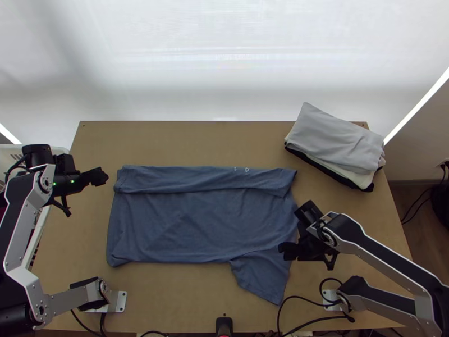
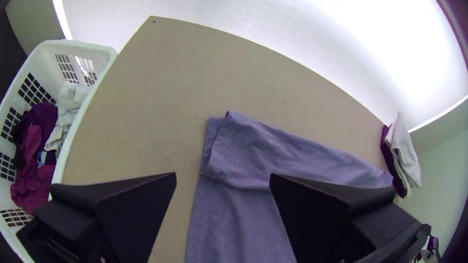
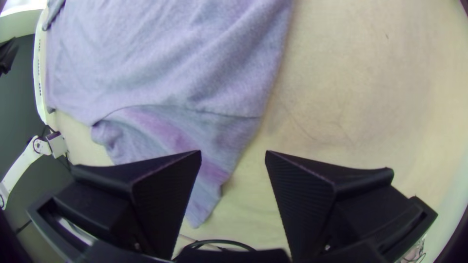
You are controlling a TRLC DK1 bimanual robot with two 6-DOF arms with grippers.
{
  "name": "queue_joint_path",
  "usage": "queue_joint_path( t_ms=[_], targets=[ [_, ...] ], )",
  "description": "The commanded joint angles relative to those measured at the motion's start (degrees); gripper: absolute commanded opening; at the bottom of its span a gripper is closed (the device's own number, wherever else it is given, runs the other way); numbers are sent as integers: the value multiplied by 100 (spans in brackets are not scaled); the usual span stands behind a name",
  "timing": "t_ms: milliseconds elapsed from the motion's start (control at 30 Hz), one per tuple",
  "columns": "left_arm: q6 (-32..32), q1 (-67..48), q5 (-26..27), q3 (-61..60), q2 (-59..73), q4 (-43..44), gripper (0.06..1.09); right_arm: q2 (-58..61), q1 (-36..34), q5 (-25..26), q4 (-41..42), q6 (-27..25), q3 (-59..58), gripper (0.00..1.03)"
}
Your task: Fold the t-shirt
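My blue cloth t-shirt [image 1: 185, 216] lies on the light wooden bench [image 1: 196, 140], far side folded inward, long axis running left to right, one sleeve [image 1: 261, 276] pointing nearward. Near that sleeve, my right claw [image 1: 285, 250] points left, spread and empty; my left claw [image 1: 101, 176], off the shirt's left end, points right, likewise spread, its arm sharply bent.

Top view: high over near edge of table [image 1: 185, 135], steep downward look, widest take. Left wrist: lower, at table's left side, angled across to far edge; shares basket [image 2: 78, 122] and folded stack [image 1: 337, 137] with top. Right wrist: closest in, tilted down at t-shirt sleeve [image 3: 163, 129], which top shares.
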Motion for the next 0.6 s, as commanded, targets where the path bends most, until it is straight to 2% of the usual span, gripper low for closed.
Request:
queue_joint_path(
  t_ms=[0, 33, 100, 133, 267, 333, 433, 567],
  targets=[
    [134, 57, -8, -16, -122, -79, 99, 175, 30, -41, 19, -119, -164, 56],
    [134, 57, -8, -7, -122, -88, 99, 193, 30, -41, 19, -119, -182, 54],
    [170, 92, -17, -7, -122, -88, 99, 228, 22, -32, 37, -163, -164, 38],
    [178, 101, -17, -7, -113, -88, 99, 228, 4, -32, 63, -163, -164, 34],
    [187, 119, -17, -7, -95, -88, 99, 281, 4, -41, 125, -199, -190, 34],
    [187, 119, -26, -25, -87, -88, 99, 316, 4, -32, 178, -269, -190, 21],
    [257, 119, -26, -34, -69, -123, 99, 360, 4, -32, 204, -278, -199, 18],
    [934, 101, -26, -60, 1, -624, 99, 386, 4, -32, 265, -286, -234, 18]
  ],
)
